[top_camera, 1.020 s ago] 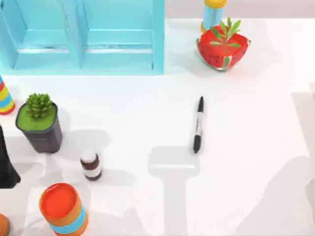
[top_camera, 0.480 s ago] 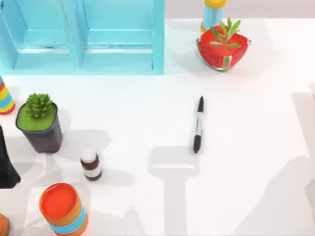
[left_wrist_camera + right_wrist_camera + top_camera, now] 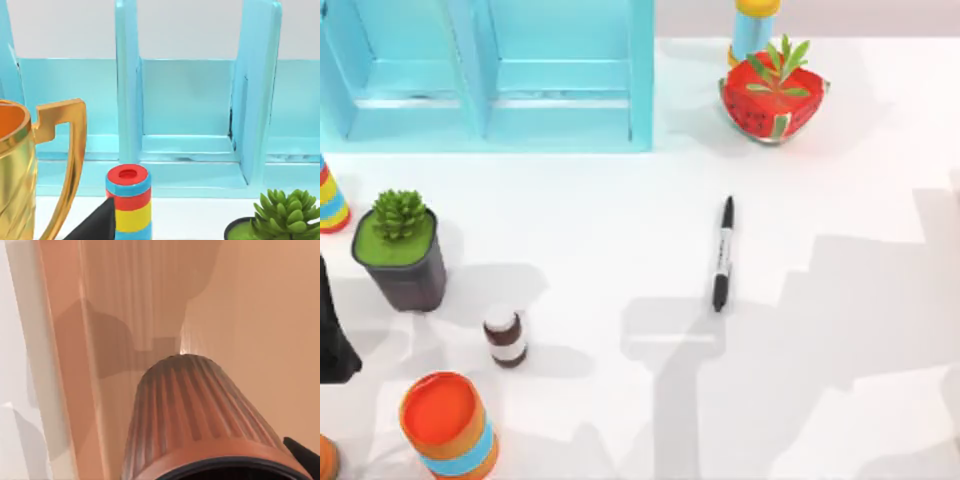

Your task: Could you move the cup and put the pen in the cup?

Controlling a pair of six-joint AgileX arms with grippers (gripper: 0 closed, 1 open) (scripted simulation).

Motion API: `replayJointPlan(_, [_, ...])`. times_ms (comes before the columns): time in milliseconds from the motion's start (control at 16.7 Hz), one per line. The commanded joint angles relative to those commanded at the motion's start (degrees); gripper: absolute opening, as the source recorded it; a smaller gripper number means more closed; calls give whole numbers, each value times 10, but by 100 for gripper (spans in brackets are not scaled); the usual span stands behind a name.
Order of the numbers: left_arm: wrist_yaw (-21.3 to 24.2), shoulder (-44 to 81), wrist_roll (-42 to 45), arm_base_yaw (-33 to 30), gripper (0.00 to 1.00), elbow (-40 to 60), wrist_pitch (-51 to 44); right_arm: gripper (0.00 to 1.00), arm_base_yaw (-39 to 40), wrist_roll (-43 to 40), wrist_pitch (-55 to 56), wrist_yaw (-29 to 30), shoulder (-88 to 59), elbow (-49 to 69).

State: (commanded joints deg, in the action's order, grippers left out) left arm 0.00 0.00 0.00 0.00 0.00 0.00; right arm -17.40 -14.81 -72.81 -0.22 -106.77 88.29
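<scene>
The pen (image 3: 722,255), slim and black with a pale label band, lies flat near the middle of the table, pointing toward the back. The right wrist view shows the cup (image 3: 200,415) close up: ribbed, reddish-brown, its dark rim nearest the camera. A dark fingertip (image 3: 306,456) of my right gripper sits against the rim, and the gripper looks shut on the cup. Behind the cup are a tan surface and a white table edge. My left arm (image 3: 332,340) rests at the table's left edge.
A blue shelf unit (image 3: 490,75) spans the back left. A succulent pot (image 3: 400,255), a brown bottle with a white cap (image 3: 505,335) and an orange cylinder with a blue band (image 3: 450,425) stand at the left. At the back is a watermelon planter (image 3: 772,95). A gold trophy (image 3: 20,165) stands near the left wrist.
A broad shadow on the right side of the table has spread leftward toward the pen. The pen and the other objects have not moved.
</scene>
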Motion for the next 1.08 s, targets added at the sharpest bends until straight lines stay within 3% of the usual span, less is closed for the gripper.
replayJointPlan(360, [0, 0, 0, 0, 100, 0, 0, 0, 125, 108, -142, 1, 64, 88])
replayJointPlan(780, [0, 0, 0, 0, 100, 0, 0, 0, 136, 120, -138, 2, 57, 91])
replayJointPlan(1080, [0, 0, 0, 0, 100, 0, 0, 0, 244, 224, -81, 20, -5, 94])
